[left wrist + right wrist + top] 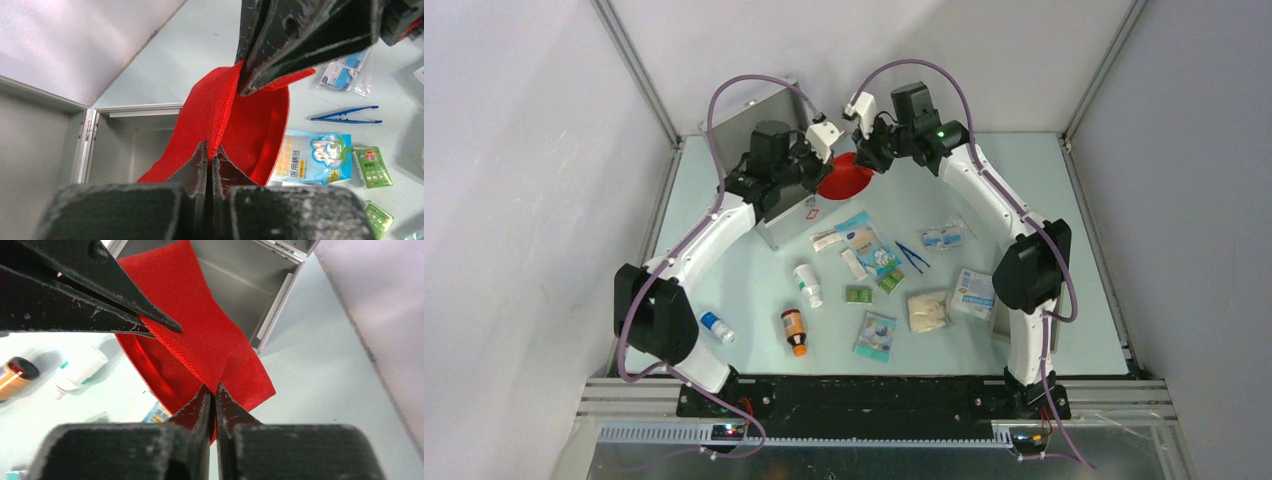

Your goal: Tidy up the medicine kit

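A pale green table [1024,170] is sitting between plain grey-white walls, and the medicine kit [774,232] is standing open at its far left, lid leaning toward the back wall. The left gripper [208,150] and right gripper [213,390] are both clenching the red pouch [215,100] just beside the kit. A green packet [372,167] is showing "WIND", beside a blue packet [312,157] bearing Chinese print.

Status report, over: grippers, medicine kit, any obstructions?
Left gripper, right gripper both shut on red pouch, pinching the same folded edge. Medicine kit open beside it, visible interior bare. Nothing blocking; packets and bottles loose on table.
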You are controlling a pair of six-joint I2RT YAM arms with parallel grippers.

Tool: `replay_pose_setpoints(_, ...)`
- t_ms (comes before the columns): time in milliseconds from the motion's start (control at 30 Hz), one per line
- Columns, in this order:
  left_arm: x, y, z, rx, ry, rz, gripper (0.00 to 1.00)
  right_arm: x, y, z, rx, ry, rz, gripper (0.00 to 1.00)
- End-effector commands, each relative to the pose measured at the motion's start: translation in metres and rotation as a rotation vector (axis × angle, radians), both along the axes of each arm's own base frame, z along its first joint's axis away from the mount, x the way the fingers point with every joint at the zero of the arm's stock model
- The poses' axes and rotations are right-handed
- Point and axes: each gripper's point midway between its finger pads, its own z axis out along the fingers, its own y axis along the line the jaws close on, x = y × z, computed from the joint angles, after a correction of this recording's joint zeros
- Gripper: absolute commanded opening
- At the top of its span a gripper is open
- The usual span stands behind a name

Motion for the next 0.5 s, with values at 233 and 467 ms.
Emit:
replay_pose_setpoints(233, 0.004, 0.013, 0.036, -0.112, 0.013, 0.13, 0.0, -0.009, -0.03, 0.083, 0.227, 0.027, -0.122, 0.69)
replay_pose_setpoints(467, -0.005, 0.046, 0.03, -0.139, 0.157, 0.302, 0.0, -0.023, -0.08, 0.086, 0.431, 0.191, -0.285, 0.76)
